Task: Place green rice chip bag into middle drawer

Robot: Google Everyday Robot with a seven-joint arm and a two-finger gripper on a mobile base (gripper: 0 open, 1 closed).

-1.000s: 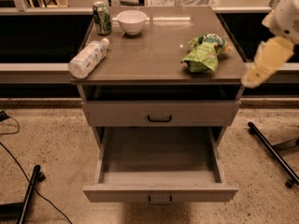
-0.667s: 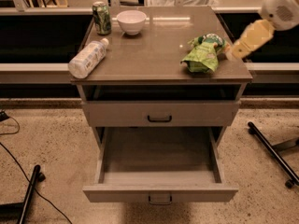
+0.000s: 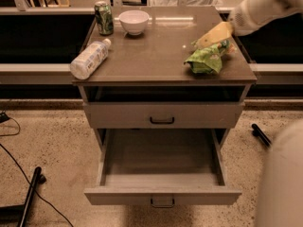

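I work over a grey-brown cabinet top (image 3: 156,56) on a speckled floor (image 3: 52,145), a dark cable (image 3: 19,167) trailing at the left. The green rice chip bag (image 3: 206,60) lies crumpled near the right edge, its long axis running near-left to far-right. My gripper (image 3: 208,37) sits at the bag's far side; I cannot tell if it is parted or closed. The middle drawer (image 3: 161,195) stands pulled open below.

Blurred yellowish claw (image 3: 214,34) directly behind the crumpled light-green foil chip bag (image 3: 207,59), overlapping its rear edge; contact cannot be told. White robot arm (image 3: 265,6) beyond the bag, cut off by the top and right edges. Bag lettering too small to read. Pale rounded robot body (image 3: 283,183) well below the bag, cut off at the corner.
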